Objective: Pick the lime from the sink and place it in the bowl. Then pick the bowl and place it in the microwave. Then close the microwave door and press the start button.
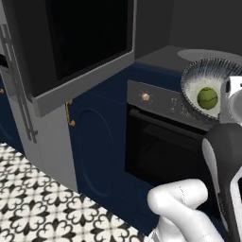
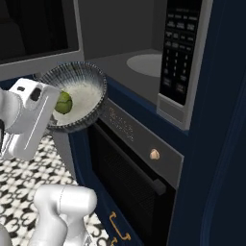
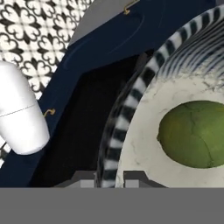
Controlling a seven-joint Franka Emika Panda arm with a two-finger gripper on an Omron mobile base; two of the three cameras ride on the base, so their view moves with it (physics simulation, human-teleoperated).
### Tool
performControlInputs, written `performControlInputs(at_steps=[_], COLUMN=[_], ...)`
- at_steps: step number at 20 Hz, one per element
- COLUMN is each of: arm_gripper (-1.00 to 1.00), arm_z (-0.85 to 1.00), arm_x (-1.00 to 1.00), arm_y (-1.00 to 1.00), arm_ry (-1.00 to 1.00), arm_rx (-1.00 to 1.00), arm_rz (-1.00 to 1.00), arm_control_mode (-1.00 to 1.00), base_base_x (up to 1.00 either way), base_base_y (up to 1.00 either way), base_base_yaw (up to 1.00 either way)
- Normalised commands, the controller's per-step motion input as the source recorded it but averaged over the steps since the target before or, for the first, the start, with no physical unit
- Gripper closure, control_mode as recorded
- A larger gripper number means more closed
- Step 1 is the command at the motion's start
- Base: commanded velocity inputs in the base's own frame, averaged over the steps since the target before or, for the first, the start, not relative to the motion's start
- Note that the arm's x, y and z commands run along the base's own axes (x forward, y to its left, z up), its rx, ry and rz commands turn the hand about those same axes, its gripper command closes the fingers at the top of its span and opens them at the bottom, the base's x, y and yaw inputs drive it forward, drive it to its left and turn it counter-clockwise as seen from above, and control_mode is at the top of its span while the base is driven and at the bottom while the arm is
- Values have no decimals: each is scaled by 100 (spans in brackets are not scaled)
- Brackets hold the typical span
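My gripper is shut on the rim of the striped gray-blue bowl, one finger on each side of its wall. The bowl hangs tilted in the air in front of the microwave, above the oven. The lime lies inside the bowl, low against its pale inner wall near my hand. The lime also looks large and green in the hand view. The microwave door stands swung open to the left. The round turntable is bare. The sink is out of view.
The microwave's button panel is on its right side. A black oven with a brass knob sits right under the microwave. Dark blue cabinets and a patterned tile floor lie to the left.
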Motion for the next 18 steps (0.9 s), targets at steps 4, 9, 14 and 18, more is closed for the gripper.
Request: performControlInputs(at_steps=[4,9,14,18], arm_gripper=[100,100,100,100], arm_z=[81,43,23,21], arm_x=[32,79,77,77], arm_y=[0,-34,-45,-48], arm_ry=[-16,0,-1,0], arm_rx=[-14,-2,0,0], arm_rz=[-9,-6,-5,-5], arm_control_mode=[-100,-100,-100,-100], base_base_x=[0,0,0,0], base_base_y=[0,0,0,0], base_base_yaw=[0,0,0,0])
